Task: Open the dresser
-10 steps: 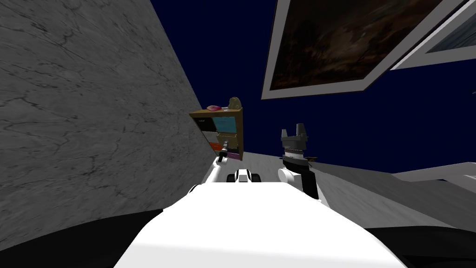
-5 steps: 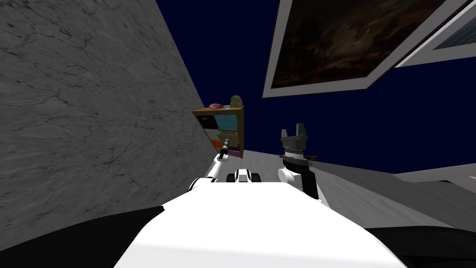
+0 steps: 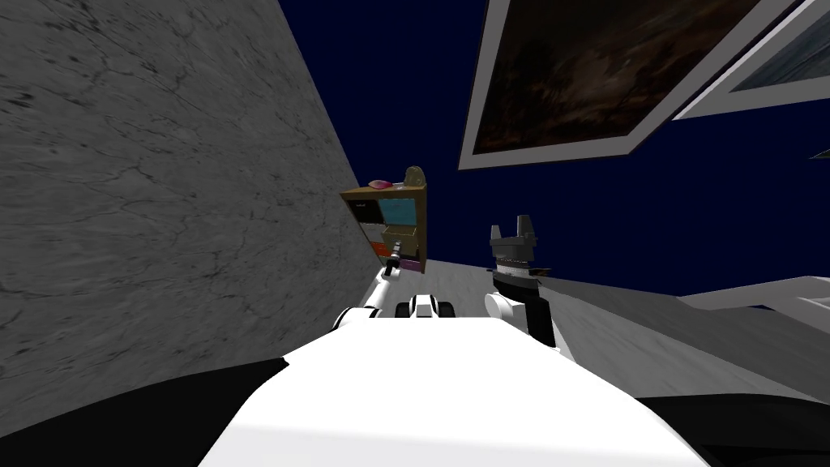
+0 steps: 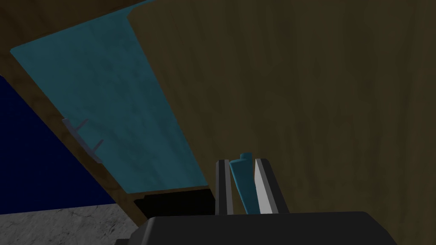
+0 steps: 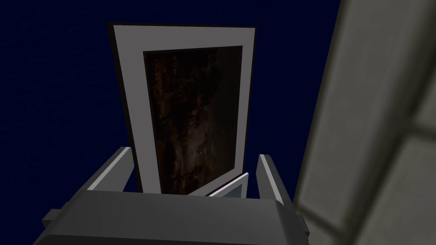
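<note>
At the far end of the grey veined wall (image 3: 162, 203), where it meets the dark blue wall (image 3: 648, 219), stands the dresser (image 3: 395, 225). It is a small brown wooden unit with drawer fronts in several colours. On its top lie a pink item (image 3: 378, 185) and a rounded olive item (image 3: 414, 175); what they are cannot be told.

Left arm: extended forward to the dresser front. The left gripper (image 4: 241, 162) is clamped on a teal handle (image 4: 243, 185). Both fingers (image 4: 222, 187) press the sides of the handle, with the handle's tip showing just above the fingertips. The handle belongs to the brown drawer front (image 4: 306, 93). In the left wrist view this front overlaps the edge of the neighbouring teal drawer front (image 4: 106, 106), which suggests that the brown drawer stands forward of it. In the head view the brown drawer (image 3: 403, 236) also appears to project slightly from the dresser face. The teal front carries its own grey bar handle (image 4: 83, 139), untouched and well apart from the gripper.

Right arm: raised beside the chest, well apart from the dresser. The right gripper (image 3: 514, 225) points upward. Its fingers (image 5: 111, 168) are spread wide and hold nothing.
</note>
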Tool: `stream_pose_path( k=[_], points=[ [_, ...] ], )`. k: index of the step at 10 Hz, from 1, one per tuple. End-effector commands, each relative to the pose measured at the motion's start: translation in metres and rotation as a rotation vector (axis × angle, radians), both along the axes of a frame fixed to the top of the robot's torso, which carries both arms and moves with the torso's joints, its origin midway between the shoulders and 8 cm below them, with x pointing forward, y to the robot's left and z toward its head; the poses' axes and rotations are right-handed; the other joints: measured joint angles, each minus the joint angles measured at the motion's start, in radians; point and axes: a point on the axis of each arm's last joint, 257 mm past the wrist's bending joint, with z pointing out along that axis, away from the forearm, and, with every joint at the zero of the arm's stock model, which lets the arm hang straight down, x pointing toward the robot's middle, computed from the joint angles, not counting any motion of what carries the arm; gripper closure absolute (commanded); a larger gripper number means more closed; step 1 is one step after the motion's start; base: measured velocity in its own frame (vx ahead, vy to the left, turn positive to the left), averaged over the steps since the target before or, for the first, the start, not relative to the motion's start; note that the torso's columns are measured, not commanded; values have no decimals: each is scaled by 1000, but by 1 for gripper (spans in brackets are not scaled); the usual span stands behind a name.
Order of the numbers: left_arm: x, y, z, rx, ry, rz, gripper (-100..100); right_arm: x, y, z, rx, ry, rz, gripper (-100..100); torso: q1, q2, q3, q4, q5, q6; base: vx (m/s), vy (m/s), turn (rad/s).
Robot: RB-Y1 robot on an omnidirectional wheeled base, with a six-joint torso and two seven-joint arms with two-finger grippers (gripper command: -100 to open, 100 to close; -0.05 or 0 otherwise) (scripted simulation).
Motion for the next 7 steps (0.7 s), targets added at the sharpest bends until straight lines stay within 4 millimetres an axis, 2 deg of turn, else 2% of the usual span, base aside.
stream_pose_path(
  k=[1, 3, 5, 7],
  points=[
    [12, 7, 7, 4, 6, 8, -100, 0, 0, 0, 0, 0, 0, 0, -1, -3, -2, 0, -1, -1, -112, 29, -79],
    [25, 20, 17, 6, 6, 16, -100, 0, 0, 0, 0, 0, 0, 0, -10, -7, -4, 2, -4, 1, -76, -65, -49],
    [32, 27, 22, 7, 7, 21, -100, 0, 0, 0, 0, 0, 0, 0, -5, -3, -2, 3, -2, 1, -57, -48, -38],
    [51, 48, 40, 7, 6, 37, -100, 0, 0, 0, 0, 0, 0, 0, -2, -2, -2, 3, -1, 0, -71, -36, -68]
  ],
)
